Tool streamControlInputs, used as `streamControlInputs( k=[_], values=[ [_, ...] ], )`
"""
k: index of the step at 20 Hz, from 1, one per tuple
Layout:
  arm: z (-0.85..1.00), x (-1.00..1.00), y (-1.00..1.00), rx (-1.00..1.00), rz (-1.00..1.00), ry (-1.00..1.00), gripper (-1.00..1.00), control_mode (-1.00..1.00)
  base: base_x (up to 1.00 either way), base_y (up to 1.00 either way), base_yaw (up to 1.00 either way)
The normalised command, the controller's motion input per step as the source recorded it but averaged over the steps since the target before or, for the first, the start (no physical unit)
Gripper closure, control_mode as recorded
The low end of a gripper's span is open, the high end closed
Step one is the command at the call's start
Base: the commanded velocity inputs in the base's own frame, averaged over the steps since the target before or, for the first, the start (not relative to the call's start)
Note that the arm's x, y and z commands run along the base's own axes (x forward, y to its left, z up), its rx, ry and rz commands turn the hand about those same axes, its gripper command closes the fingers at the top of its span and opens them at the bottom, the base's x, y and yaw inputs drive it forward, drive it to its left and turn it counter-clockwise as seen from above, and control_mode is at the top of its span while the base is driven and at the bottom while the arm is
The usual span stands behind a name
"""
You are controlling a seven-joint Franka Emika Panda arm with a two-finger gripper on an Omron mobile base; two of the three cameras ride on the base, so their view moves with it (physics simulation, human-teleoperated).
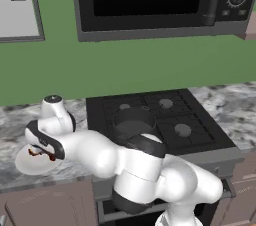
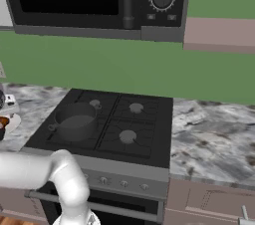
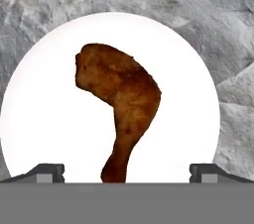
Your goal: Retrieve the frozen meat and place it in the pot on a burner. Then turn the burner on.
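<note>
1 meat (image 3: 121,101): glazed brown drumstick, lying on round white plate (image 3: 44,119)
Tabletop (image 3: 223,34): grey marble
Fingers (image 3: 49,172): spread wide, released, flanking the drumstick's narrow end
Pot (image 1: 134,122): dark metal, on stove (image 1: 200,135) burner

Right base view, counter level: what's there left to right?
White plate at the left edge → pot on the stove's front-left burner → front-right burner → marble counter.
</note>
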Motion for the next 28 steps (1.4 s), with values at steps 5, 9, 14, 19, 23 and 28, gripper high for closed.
streamControlInputs(
  k=[5, 9, 14, 19, 23, 28],
  values=[
    [-0.07, 0.0, 0.02, -0.04, 0.0, 0.0, -1.0, -1.0, 0.0, 0.0, 0.0],
    [-0.31, 0.0, 0.17, -0.09, 0.0, 0.05, -1.0, -1.0, 0.0, 0.0, 0.0],
    [-0.28, 0.0, 0.2, -0.08, 0.0, 0.04, -1.0, -1.0, 0.0, 0.0, 0.0],
    [-0.23, 0.0, 0.15, -0.06, 0.0, 0.01, -1.0, -1.0, 0.0, 0.0, 0.0],
    [-0.13, 0.06, 0.01, -0.02, 0.0, 0.0, -1.0, -1.0, 0.0, 0.0, 0.0],
    [-0.01, 0.19, 0.0, 0.0, 0.0, 0.0, -1.0, -1.0, 0.0, 0.0, 0.0]
  ],
)
